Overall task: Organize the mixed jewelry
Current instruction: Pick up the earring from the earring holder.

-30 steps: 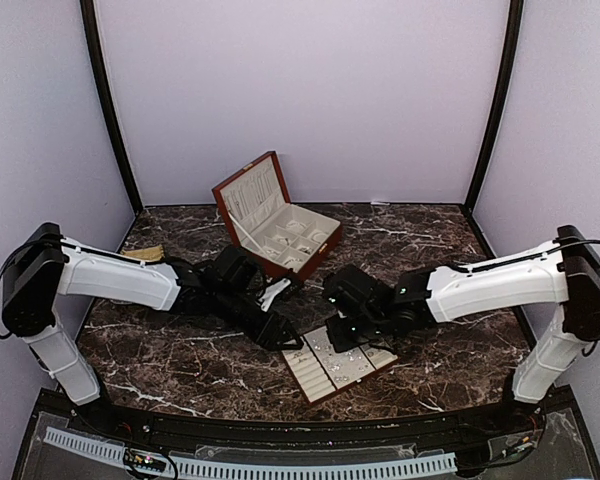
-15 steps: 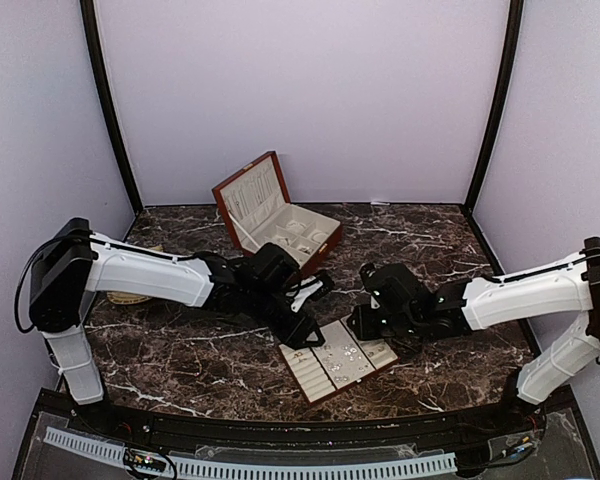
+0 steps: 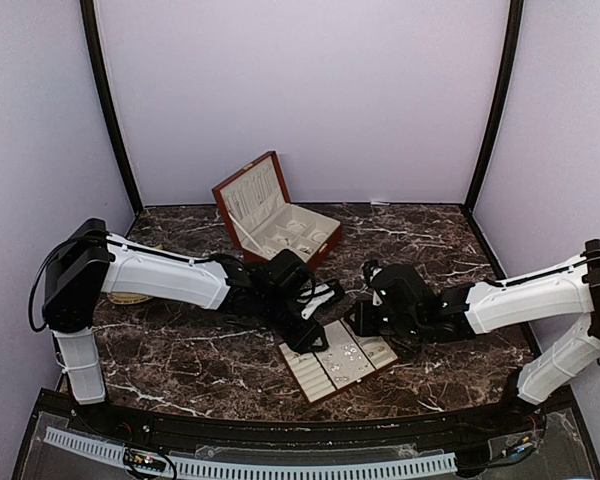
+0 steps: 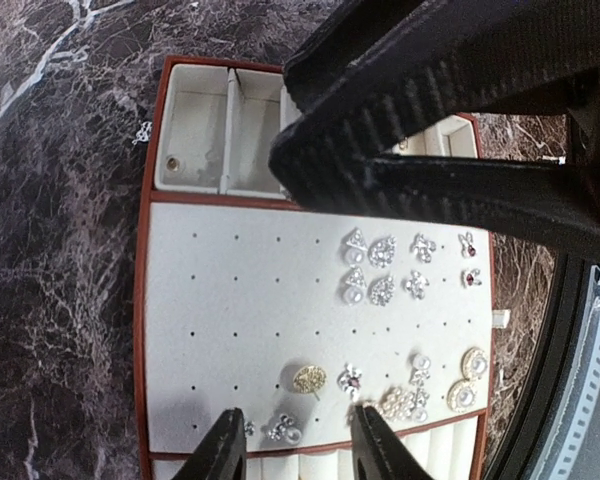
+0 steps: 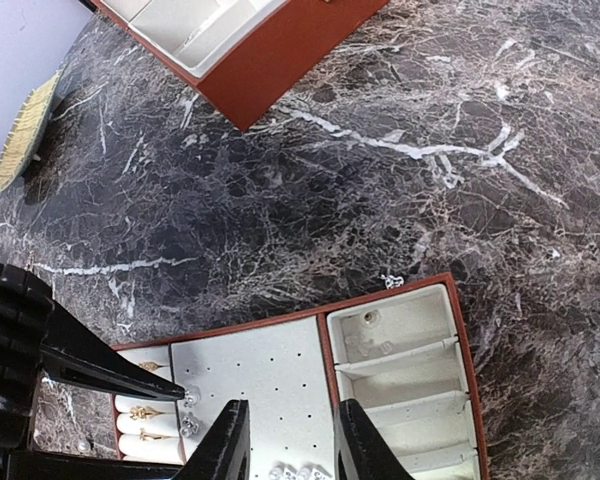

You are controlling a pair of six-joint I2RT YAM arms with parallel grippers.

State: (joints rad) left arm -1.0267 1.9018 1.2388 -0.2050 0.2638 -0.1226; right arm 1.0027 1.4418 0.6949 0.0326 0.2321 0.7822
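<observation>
Hovering both arms over the cream tray (image 3: pixel 308 375), so I read this as the pick step: choosing the next piece to sort. State of the left gripper (image 4: pixel 298 452): jaws apart, nothing between them, hanging right above a pair of small studs (image 4: pixel 283 430) at the edge of the perforated panel (image 4: pixel 230 300). Same for the right gripper (image 5: pixel 288 450): parted, empty, over that panel from the opposite side. Most of the mixed jewelry (image 4: pixel 382 272) sits on the panel. A few rings (image 5: pixel 145 410) are in the slotted rolls, one bit (image 4: pixel 172 162) is in an end compartment, and one stray piece (image 5: pixel 390 282) is on the marble table (image 5: pixel 380 180) just outside the tray rim. Next move needs a fine descent straddling a single tiny piece, one arm at a time; they're crowded. The wooden box (image 3: pixel 280 225) is open, well apart. Can't tell which piece is the target. The right gripper's body hides part of the tray's compartments in the left wrist view, and fingers are cut off below the tips by the frame edge in both wrist views.
</observation>
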